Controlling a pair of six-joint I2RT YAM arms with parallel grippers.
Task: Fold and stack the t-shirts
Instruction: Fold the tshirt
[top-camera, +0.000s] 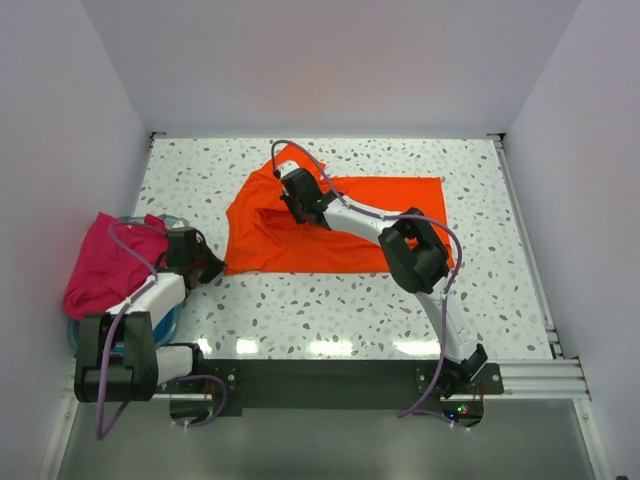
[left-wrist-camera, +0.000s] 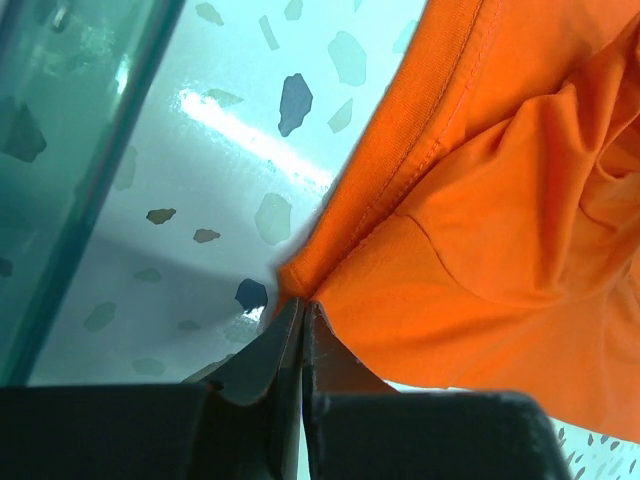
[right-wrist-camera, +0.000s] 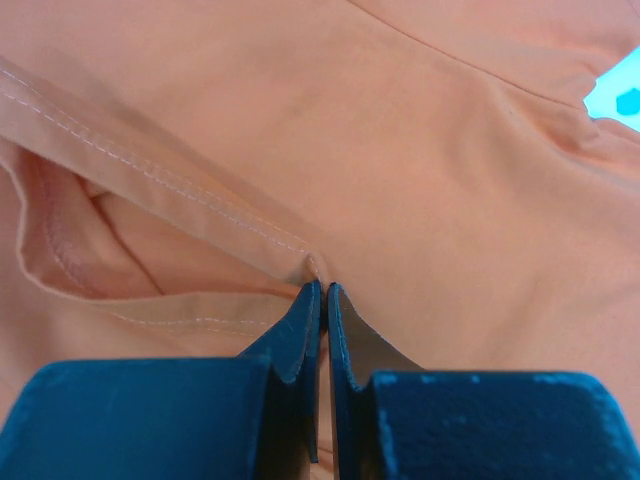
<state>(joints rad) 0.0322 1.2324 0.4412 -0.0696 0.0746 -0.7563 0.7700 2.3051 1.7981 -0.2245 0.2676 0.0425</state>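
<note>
Two pinches are gripping the orange shirt (top-camera: 275, 248) at its left end. The left end effector (left-wrist-camera: 302, 315) is clenching the near-left corner, with its jaws meeting on the stitched hem right where the cloth comes to a point, low against the counter (top-camera: 330, 310). The right end effector (right-wrist-camera: 322, 290) is likewise closed on cloth, nipping a small ridge beside a line of stitching. In the top view it is working the far-left part of the same shirt, reaching in over the body from the right.

From both grips the shirt is running away to the right. Its long axis is lying left to right across the middle of the counter. The right edge is lying flat and straight, while the left end is bunching up in folds between the two pinches. The left arm is nearer the near corner and the right arm nearer the far one, so the held edge is running near to far.

Judging from this, the coming move is depending on the left arm keeping still at the near corner and the right arm shifting a little toward the far side, with the cloth slack between them.

Just left of the left end effector, the pink shirt (top-camera: 100, 270) is lying heaped on the tub (left-wrist-camera: 70, 150), apart from the orange one.
</note>
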